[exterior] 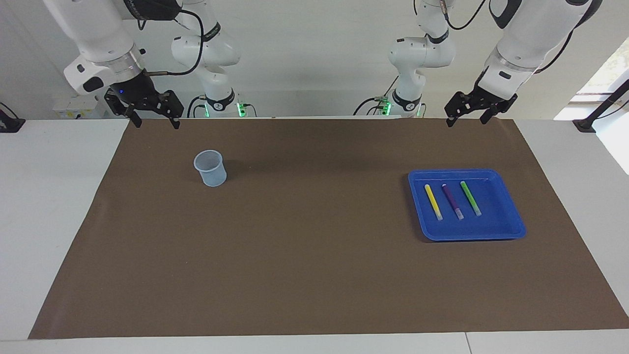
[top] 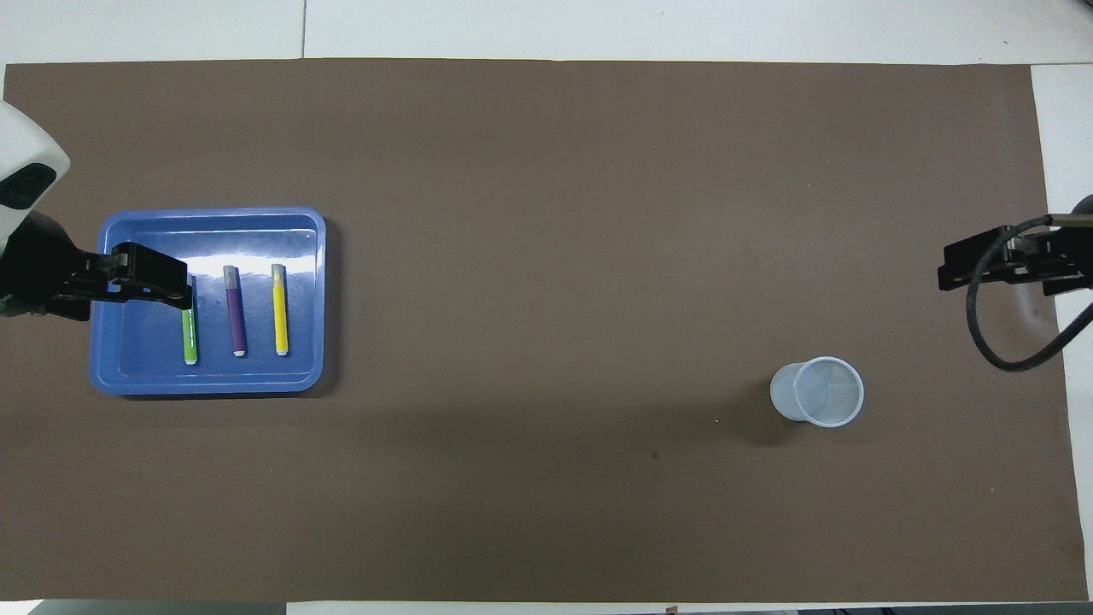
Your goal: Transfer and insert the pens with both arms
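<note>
Three pens lie side by side in a blue tray (exterior: 467,172) (top: 213,214): yellow (exterior: 433,202) (top: 279,309), purple (exterior: 452,201) (top: 236,312) and green (exterior: 471,198) (top: 189,340). My left gripper (exterior: 466,122) (top: 175,289) hangs open, high in the air and well above the pens. In the facing view it is over the mat's edge by the robots. In the overhead view it covers the green pen's upper end. My right gripper (exterior: 157,124) (top: 949,273) also hangs open and holds nothing, over the mat's edge at the right arm's end.
A pale translucent cup (exterior: 211,168) (top: 817,391) stands upright on the brown mat (exterior: 314,246) toward the right arm's end. White tabletop borders the mat on all sides.
</note>
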Controlling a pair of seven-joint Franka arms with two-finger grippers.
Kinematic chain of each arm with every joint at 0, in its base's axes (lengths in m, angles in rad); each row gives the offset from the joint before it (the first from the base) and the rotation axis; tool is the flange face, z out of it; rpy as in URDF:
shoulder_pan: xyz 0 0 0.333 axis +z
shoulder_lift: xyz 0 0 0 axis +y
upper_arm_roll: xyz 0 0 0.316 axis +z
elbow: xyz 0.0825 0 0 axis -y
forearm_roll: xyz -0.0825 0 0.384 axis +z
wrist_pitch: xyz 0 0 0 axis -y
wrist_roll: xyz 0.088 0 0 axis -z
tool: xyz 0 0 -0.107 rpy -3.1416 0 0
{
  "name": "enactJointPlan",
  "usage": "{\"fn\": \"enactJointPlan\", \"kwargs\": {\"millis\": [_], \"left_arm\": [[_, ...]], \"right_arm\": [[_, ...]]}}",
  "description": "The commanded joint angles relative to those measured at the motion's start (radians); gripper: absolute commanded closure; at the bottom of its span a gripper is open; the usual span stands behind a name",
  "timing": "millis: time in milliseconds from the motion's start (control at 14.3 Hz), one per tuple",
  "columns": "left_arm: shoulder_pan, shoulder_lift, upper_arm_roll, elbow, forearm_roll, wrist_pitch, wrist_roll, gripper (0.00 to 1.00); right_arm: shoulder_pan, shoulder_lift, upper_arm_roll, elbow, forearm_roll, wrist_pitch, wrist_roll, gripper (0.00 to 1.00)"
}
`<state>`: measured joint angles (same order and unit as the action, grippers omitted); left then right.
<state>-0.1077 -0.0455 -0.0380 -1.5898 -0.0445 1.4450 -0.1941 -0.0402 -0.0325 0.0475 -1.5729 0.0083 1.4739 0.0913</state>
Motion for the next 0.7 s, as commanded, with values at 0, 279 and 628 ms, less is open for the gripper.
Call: {"fn": "enactJointPlan", "kwargs": {"millis": [0, 279, 628], "left_arm": [[0.016, -0.011, 0.0, -0.027, -0.012, 0.004, 0.022, 0.0], [0.092, -0.016, 0.0, -0.122, -0.012, 0.077, 0.125, 0.0], [0.183, 0.041, 0.004, -0.314, -0.005, 0.351, 0.248, 0.0]], "right_arm": [[-0.006, -0.015, 0.005, -0.015, 0.007, 0.02, -0.005, 0.0], [-0.009, -0.015, 0.005, -0.015, 0.007, 0.02, 0.005, 0.0], [-0.004, -0.014, 0.005, -0.009, 0.005, 0.002, 0.007, 0.0]]}}
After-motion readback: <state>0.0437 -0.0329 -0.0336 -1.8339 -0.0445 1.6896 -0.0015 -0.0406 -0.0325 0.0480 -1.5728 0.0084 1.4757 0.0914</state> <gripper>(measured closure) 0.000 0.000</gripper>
